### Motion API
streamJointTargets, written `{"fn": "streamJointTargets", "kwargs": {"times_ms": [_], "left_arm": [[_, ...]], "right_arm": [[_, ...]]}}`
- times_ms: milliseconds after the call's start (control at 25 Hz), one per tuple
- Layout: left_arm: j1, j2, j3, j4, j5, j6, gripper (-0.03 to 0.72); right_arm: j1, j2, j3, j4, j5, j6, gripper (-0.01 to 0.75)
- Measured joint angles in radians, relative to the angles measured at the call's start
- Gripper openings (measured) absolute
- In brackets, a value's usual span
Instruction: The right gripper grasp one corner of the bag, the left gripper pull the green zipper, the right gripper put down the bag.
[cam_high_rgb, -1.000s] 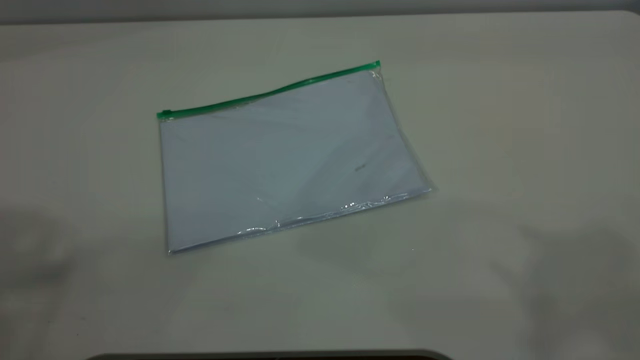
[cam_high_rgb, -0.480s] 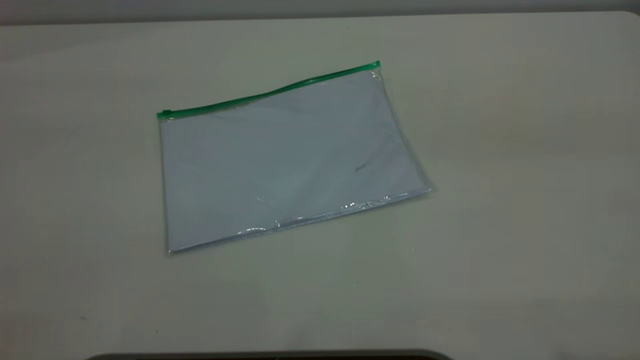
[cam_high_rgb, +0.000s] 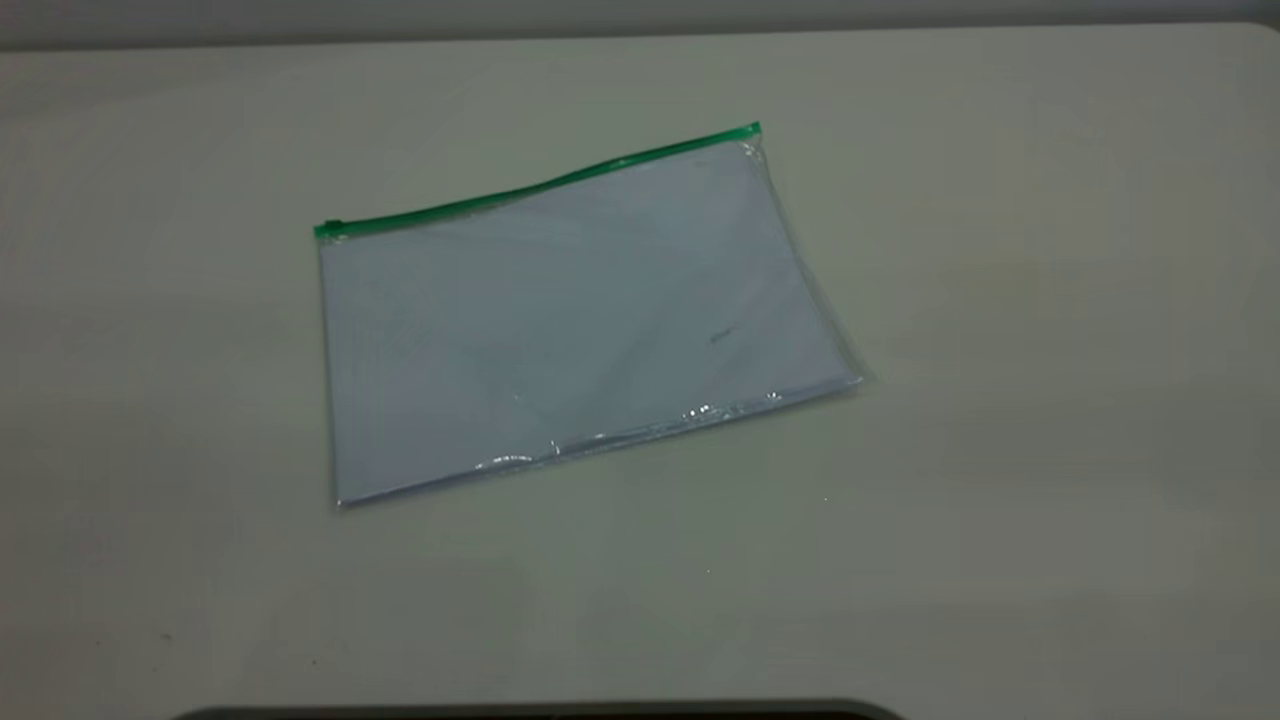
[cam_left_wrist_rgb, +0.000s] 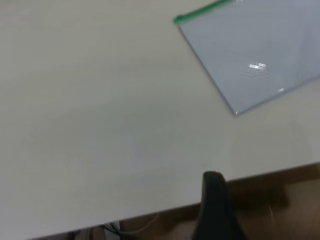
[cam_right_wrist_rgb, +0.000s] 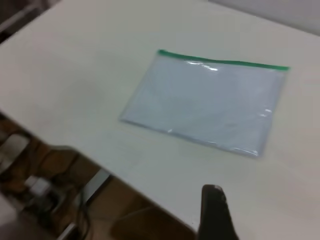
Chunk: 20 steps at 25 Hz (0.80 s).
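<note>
Bag lay flat on the table, no gripper touching it.
The bag rested mid-table, green zipper along its far edge; whether the left gripper and right gripper were apart or together, I cannot tell.

From my remote station, the pale, off-white bench fills nearly the whole exterior view, its rounded far corner at the upper right. A grey wall runs behind its far edge, and a dark curved rim sits along the bottom of that view. Past the bench edge, the left wrist view shows brown floor. The right wrist view shows a tangle of cables and pale boxes on the floor beneath the bench.
</note>
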<state>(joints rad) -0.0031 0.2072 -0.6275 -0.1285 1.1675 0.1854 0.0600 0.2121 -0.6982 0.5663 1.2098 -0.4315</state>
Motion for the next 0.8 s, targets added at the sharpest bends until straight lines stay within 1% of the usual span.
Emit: {"fn": "streamJointTargets", "kwargs": {"times_ms": [240, 440, 600, 800], "left_arm": [[0.000, -0.028, 0.082, 0.000, -0.005, -0.004, 0.582], [0.000, -0.028, 0.111, -0.001, -0.030, -0.004, 0.582], [0.000, -0.028, 0.136, -0.001, -0.033, -0.004, 0.582], [0.000, -0.028, 0.139, -0.001, -0.033, -0.005, 0.582]], "right_arm": [[0.000, -0.111, 0.040, -0.193, -0.011, 0.105, 0.560], [0.000, -0.144, 0.118, -0.357, -0.028, 0.147, 0.560], [0.000, -0.173, 0.186, -0.396, -0.072, 0.148, 0.560], [0.000, -0.213, 0.213, -0.399, -0.072, 0.148, 0.560]]}}
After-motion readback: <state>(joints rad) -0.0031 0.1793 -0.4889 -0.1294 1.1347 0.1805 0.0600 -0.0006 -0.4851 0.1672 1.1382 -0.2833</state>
